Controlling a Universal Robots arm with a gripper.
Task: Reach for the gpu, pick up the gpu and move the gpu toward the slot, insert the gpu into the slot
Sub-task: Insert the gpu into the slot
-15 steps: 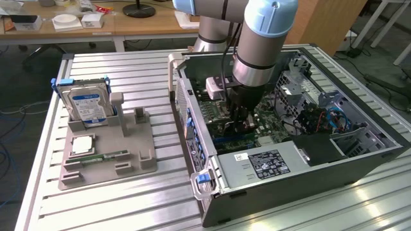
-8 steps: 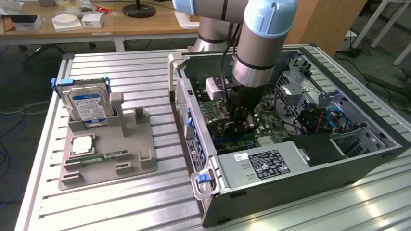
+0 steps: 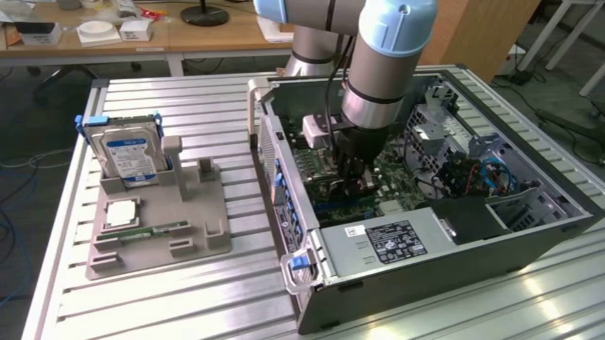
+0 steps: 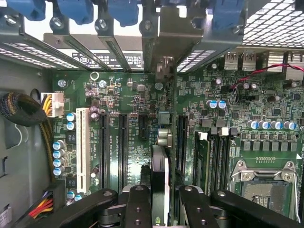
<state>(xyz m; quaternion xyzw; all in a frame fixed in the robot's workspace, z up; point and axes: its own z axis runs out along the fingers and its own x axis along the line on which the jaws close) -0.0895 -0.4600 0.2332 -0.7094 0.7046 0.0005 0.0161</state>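
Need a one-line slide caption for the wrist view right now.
Gripper holds the gpu edge-on above the green motherboard, over its expansion slots.

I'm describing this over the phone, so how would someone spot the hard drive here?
Find the grey holder tray on the slatted table, at the exterior view's left of the open computer case. The hard drive stands upright at its far end, silver with a blue label, unlike the flat parts beside it.

Slatted metal table (image 3: pixel 189 312) carrying the work
An open computer case (image 3: pixel 454 276) is sitting on it toward the exterior view's right; a grey holder tray (image 3: pixel 156 237) is lying to the left, well apart.
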